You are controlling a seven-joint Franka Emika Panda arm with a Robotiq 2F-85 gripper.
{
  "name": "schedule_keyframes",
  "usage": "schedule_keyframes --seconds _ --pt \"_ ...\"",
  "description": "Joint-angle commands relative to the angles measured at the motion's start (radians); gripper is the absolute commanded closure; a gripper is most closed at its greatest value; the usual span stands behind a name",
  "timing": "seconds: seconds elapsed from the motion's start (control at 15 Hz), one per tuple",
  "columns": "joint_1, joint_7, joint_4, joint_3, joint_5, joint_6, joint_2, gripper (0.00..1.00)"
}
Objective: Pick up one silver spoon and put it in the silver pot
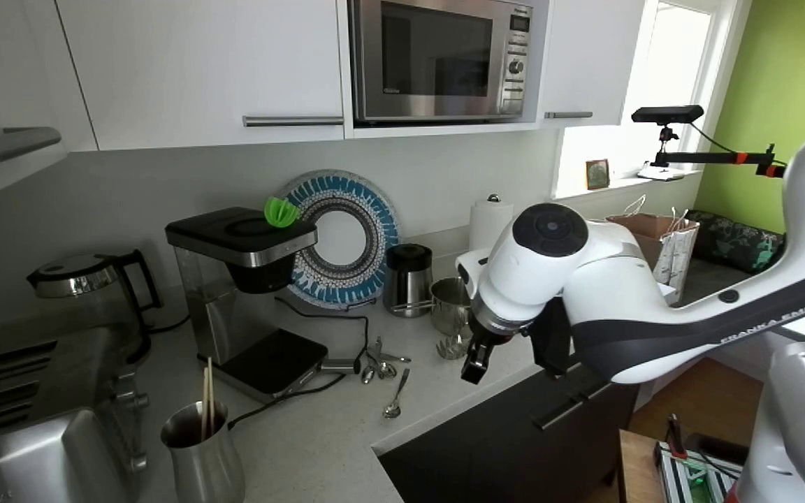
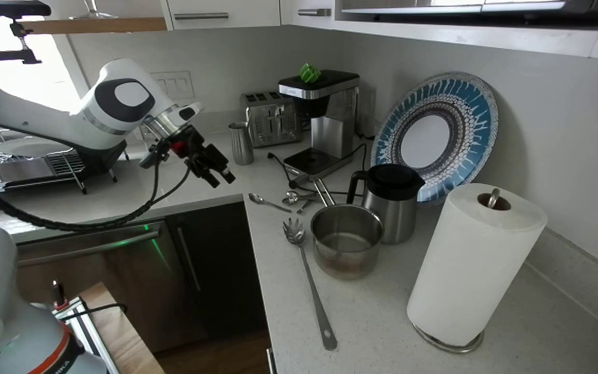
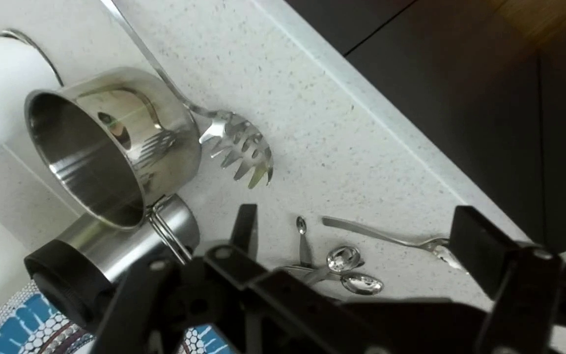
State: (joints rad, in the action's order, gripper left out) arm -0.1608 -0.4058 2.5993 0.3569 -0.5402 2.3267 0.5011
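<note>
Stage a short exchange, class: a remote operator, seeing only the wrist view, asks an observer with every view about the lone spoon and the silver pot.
Operator: One of my open jaws partly hides the lone spoon. Can you see all of it?
Observer: Yes, both exterior views show its whole bowl.
Operator: What does my view miss of the silver pot?
Observer: The far end of its handle, which points toward the coffee maker.

In an exterior view, the saucepan (image 2: 347, 262) stands on the countertop (image 2: 382, 322) between pasta server (image 2: 312, 286) and carafe (image 2: 396, 215) — spoon (image 2: 263, 200) behind left, paper-towel roll (image 2: 473, 270) right.
</note>
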Motion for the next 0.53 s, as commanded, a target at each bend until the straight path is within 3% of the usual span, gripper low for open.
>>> schedule_keyframes --seconds 0.0,0.07,0.47 --pt "0.008 -0.092 -0.114 -0.008 -0.045 0.049 -0.184 0.0" --pt "0.035 -0.054 -0.053 -0.038 -0.04 0.027 -0.091 0.0" --pt "0.036 -0.119 -0.162 -0.037 -0.061 0.08 -0.274 0.0"
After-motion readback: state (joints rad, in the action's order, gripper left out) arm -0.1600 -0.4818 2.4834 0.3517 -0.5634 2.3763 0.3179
